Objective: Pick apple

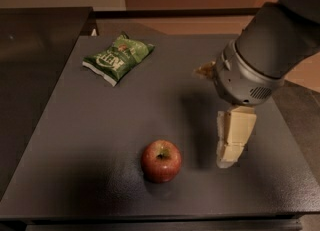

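Gripper point(229, 156) hovers just right of the apple point(161, 161), near the surface's point(75, 150) front edge; its spread is fully open, but it may still knock the apple & roll it off.

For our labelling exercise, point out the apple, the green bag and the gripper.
apple point(161, 165): camera view, red skin below stem hollow
green bag point(118, 57): camera view, centre of printed front
gripper point(227, 156): camera view, its lower tip, right of the apple
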`<act>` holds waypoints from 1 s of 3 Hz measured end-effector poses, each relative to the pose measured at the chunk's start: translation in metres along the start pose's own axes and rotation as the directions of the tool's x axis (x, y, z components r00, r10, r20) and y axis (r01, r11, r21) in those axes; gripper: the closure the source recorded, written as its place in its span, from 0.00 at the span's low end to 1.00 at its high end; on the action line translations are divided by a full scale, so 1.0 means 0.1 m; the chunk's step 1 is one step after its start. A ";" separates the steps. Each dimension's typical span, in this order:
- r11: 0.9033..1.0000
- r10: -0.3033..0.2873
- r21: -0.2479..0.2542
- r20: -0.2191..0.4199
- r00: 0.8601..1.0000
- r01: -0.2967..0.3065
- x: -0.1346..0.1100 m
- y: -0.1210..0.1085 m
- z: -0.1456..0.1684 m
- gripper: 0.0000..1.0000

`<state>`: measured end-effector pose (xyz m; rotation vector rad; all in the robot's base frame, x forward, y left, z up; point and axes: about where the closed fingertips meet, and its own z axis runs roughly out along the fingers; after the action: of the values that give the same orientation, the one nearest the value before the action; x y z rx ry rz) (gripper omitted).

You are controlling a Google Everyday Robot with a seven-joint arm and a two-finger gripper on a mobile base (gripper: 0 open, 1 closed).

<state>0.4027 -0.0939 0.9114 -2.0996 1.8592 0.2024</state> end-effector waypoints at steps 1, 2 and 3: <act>0.996 -0.069 -0.053 0.035 0.997 0.071 -0.25 0.16 0.27 0.00; 0.989 -0.109 -0.094 0.070 0.992 0.115 -0.45 0.28 0.48 0.00; 0.982 -0.138 -0.117 0.090 0.986 0.148 -0.59 0.38 0.67 0.00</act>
<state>0.3647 -0.0197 0.8625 -2.2608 1.6809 0.3704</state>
